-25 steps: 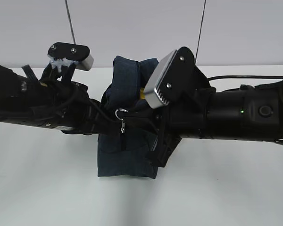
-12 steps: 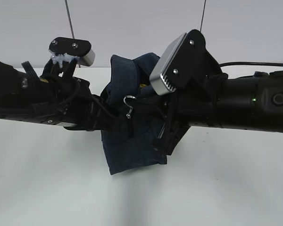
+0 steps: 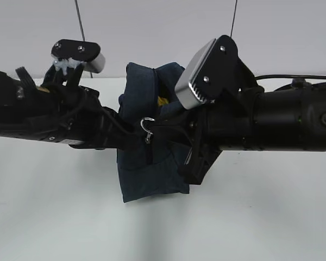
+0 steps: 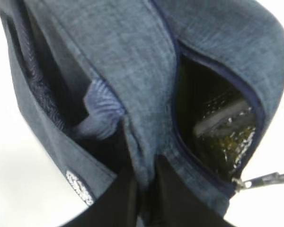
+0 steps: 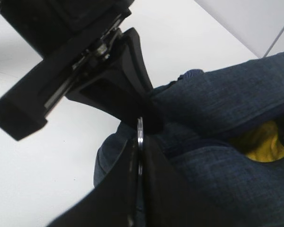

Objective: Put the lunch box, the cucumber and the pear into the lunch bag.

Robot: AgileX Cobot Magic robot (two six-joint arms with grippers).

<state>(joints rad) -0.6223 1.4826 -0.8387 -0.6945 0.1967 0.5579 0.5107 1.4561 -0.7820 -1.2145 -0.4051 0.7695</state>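
The lunch bag stands mid-worktop, well clear of every edge. The left gripper is pinched onto a fold of its fabric; the right gripper is clamped on the silver ring pull (edge-on between the fingers). The pear shows yellow through the mouth.

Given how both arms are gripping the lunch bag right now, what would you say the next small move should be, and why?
Probably the right end effector should keep drawing the silver ring pull along the zipper. It is shut on that ring, the left end effector pinches the lunch bag fabric as a brace, and the opening gapes, showing the yellow pear inside.
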